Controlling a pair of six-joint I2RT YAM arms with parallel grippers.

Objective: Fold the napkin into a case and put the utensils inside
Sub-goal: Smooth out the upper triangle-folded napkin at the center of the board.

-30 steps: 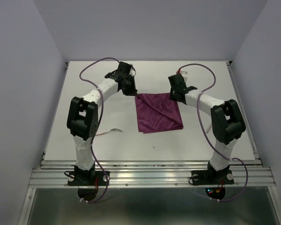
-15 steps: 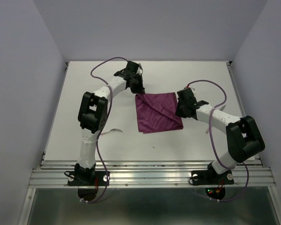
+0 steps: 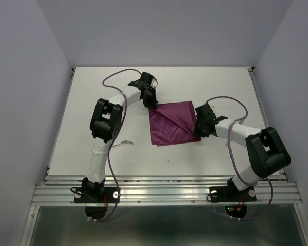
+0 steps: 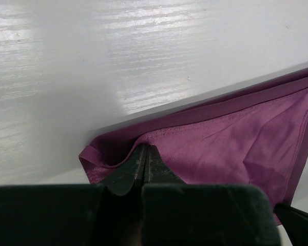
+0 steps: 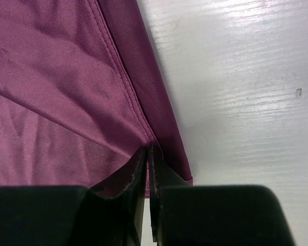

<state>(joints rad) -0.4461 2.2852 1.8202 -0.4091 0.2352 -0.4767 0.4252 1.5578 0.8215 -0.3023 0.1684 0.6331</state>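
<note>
The napkin (image 3: 173, 124) lies spread on the white worktop (image 3: 231, 87), about in the middle between the two arms. It is close to square, so I see no clear long axis, and nothing like a narrow case is formed yet. A raised crease runs across it from its far left corner toward its near right side.

Both pairs of jaws are on the cloth. The left jaws are closed tight on the far left corner of the napkin; in the left wrist view a small fold of hem is pinched between the tips. The right jaws are also closed, on the right edge just beside the near right corner. So the two grips sit diagonally across the napkin, and no arm has to reach. I think the coming fold depends on which corner travels over the other.

To the near left of the napkin, well apart from it, a thin pale thing (image 3: 127, 142) sticks out from behind the left arm (image 3: 103, 120). It may be one of the utensils, but it is too small to tell. I cannot find a second one.
</note>
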